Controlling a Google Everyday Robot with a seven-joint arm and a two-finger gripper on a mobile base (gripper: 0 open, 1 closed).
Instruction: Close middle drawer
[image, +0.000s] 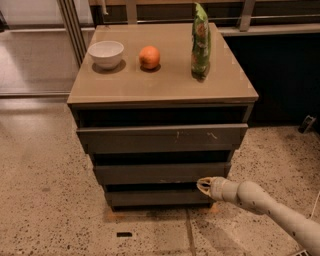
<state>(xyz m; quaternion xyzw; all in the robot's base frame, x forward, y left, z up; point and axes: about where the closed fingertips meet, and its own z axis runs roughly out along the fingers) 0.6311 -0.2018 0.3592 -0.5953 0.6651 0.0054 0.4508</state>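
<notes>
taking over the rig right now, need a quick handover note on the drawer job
The gripper is low at the right end of the middle drawer front, by its lower edge; contact is unclear.
The middle drawer looks shut, its front proud of the bottom drawer and behind the scratched top drawer front.
Done: gripper placed at the front.
Left: back away.

White bowl (105, 53), orange (149, 57), green bag (201, 42) atop cabinet (165, 85).
</notes>
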